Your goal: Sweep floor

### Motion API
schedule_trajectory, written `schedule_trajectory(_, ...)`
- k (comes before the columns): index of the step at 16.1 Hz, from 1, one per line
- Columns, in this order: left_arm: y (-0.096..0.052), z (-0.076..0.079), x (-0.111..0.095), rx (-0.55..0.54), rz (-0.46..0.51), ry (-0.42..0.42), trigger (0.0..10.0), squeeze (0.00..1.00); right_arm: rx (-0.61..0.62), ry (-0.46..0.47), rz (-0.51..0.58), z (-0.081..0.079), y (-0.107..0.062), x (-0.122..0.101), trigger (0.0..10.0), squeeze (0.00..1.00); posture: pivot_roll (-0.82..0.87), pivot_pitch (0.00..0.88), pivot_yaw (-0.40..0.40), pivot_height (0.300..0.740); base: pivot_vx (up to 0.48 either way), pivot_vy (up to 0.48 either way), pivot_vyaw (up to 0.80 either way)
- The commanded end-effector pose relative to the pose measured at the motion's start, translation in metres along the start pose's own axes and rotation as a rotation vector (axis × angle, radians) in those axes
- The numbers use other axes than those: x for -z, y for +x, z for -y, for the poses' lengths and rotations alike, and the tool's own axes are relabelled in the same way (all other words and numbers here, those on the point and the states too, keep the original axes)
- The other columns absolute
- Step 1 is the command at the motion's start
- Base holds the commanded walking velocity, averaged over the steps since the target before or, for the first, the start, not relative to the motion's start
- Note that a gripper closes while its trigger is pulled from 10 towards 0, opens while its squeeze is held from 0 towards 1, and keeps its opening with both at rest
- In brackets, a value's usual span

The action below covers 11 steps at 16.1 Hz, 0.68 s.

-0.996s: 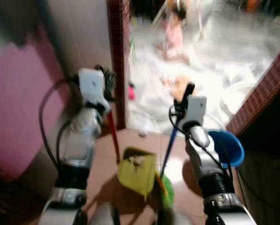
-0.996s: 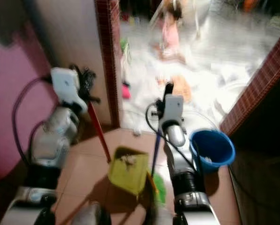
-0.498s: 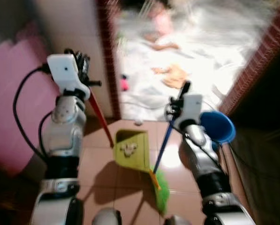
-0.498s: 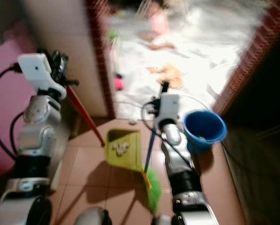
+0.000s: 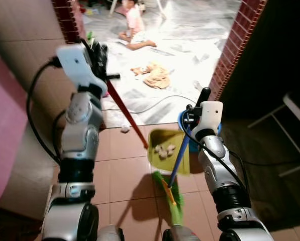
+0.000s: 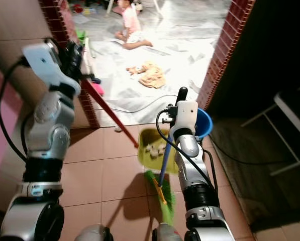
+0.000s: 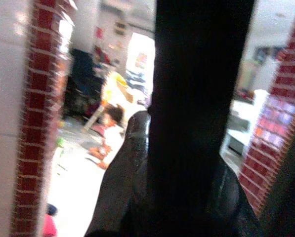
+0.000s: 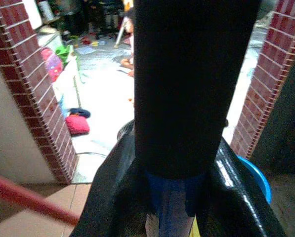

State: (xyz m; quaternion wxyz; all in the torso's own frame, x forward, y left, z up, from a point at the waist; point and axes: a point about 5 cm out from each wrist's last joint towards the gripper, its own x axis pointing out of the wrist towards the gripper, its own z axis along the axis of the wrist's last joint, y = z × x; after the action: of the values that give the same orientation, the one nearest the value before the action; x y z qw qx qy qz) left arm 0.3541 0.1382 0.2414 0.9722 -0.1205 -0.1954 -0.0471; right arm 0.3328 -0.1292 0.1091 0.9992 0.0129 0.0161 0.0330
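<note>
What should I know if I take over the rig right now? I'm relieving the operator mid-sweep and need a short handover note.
Left gripper: raised beside the brick pillar, shut on the red handle of the yellow dustpan.
Right gripper: shut on the blue broom handle; green bristles rest on the tiled floor just in front of the dustpan.
Done: a few scraps of debris lie in the pan.
Blue bucket stands just beyond the pan, by the doorway.
Left: probably tip the pan into the bucket.
Caution: a person sits on the floor past the doorway, and a cable crosses there.
</note>
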Motion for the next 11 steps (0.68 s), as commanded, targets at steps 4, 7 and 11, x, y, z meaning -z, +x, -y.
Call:
schedule_trajectory(4,0.019,0.002,-0.057,-0.013,0.218,-0.014,10.0,0.00,0.004,-0.012,-0.059,0.003,-0.004,0.010,10.0,0.00,-0.05,0.023,0.014,0.740,0.000,0.000,0.00)
schedule_trajectory(7,0.024,0.006,-0.052,-0.017,0.219,-0.025,10.0,0.00,0.006,-0.016,-0.075,0.003,-0.004,0.012,10.0,0.00,-0.06,0.025,0.018,0.740,0.198,0.000,-0.80)
schedule_trajectory(11,0.027,0.014,-0.046,0.000,0.208,-0.038,10.0,0.00,0.002,-0.025,-0.098,0.006,-0.005,0.014,10.0,0.00,-0.06,0.025,0.023,0.740,0.380,0.000,-0.33)
